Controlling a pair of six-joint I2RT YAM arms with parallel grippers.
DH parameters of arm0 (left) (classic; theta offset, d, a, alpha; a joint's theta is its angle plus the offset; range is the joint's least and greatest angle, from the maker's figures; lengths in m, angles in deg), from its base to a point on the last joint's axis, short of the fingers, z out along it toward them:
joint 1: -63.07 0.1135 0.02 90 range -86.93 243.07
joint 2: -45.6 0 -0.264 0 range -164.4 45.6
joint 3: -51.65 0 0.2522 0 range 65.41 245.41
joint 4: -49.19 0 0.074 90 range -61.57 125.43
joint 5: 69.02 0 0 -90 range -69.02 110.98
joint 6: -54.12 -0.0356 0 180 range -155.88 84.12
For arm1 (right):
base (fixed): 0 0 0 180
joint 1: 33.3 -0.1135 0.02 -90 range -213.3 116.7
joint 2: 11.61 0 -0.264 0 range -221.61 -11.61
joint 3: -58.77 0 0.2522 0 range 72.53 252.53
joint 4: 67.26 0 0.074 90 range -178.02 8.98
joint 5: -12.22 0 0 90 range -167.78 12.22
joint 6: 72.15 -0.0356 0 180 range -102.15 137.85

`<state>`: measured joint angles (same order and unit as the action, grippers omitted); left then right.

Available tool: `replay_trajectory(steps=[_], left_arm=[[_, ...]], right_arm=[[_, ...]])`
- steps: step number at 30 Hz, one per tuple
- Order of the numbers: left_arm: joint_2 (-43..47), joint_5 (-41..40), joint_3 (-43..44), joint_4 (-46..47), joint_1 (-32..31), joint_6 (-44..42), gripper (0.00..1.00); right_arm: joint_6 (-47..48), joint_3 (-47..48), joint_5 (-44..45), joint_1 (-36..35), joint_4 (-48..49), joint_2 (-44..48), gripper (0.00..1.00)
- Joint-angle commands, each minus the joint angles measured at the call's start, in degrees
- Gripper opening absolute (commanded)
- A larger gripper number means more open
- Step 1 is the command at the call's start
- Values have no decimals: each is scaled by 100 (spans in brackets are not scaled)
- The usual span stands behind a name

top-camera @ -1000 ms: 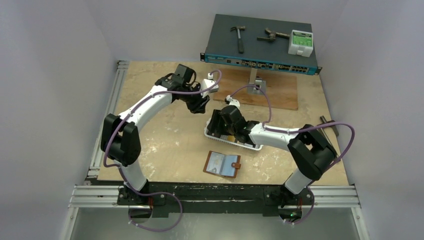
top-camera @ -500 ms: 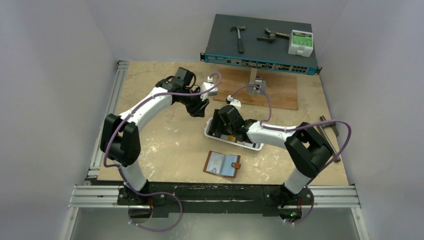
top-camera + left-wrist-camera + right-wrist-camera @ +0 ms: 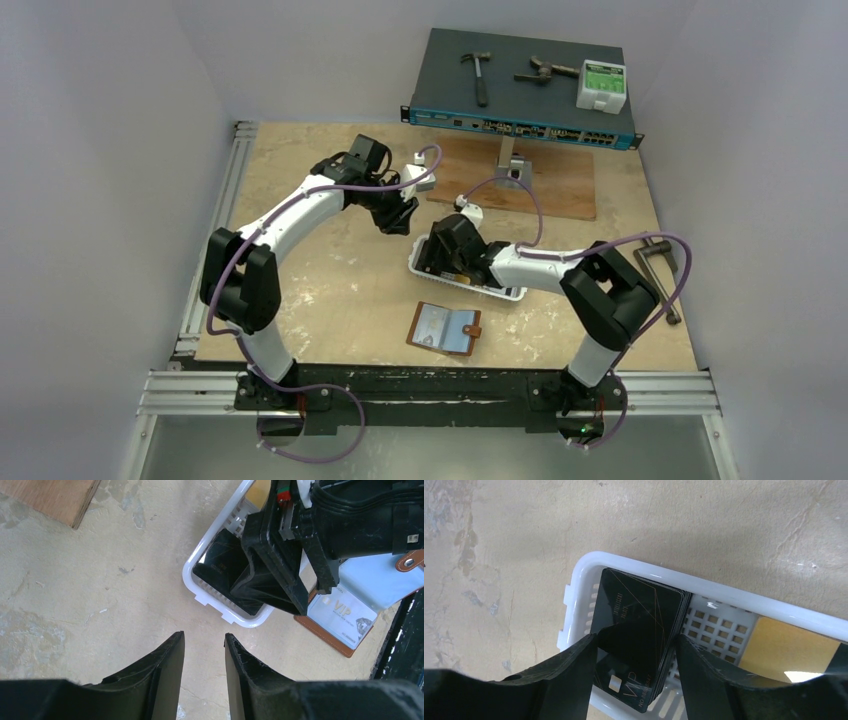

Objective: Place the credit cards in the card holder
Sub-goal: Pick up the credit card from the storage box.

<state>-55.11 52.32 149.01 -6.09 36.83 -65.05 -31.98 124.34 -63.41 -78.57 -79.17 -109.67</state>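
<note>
The right claw (image 3: pixel 636 641) sits low over the white tray (image 3: pixel 724 599) with its jaws parted and set astride a stack of black cards (image 3: pixel 639 611), one finger close by each long edge. Whether the fingers press on the stack I cannot tell. The stack lies in one end of the tray, and a yellow-orange card (image 3: pixel 786 645) lies flat on the slotted floor beside it.

The left claw (image 3: pixel 203 636) is released, with its jaws a narrow gap apart and nothing between them. It hovers above the bare tabletop (image 3: pixel 330 280), just off the tray's far corner.

The card holder (image 3: pixel 444 328) lies open on the tabletop, just in front of the tray and apart from both claws. A pale card marked VIP (image 3: pixel 345 622) shows on its inner face
</note>
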Motion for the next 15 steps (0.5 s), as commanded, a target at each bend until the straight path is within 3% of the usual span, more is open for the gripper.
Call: replay_trajectory(steps=[1, 15], left_arm=[[280, 172, -36, 33, 62, 125, 34], [218, 157, -10, -36, 76, 217, 32]], right_arm=[[-182, -198, 275, -24, -75, 206, 53], [-306, -557, 299, -25, 23, 644, 39]])
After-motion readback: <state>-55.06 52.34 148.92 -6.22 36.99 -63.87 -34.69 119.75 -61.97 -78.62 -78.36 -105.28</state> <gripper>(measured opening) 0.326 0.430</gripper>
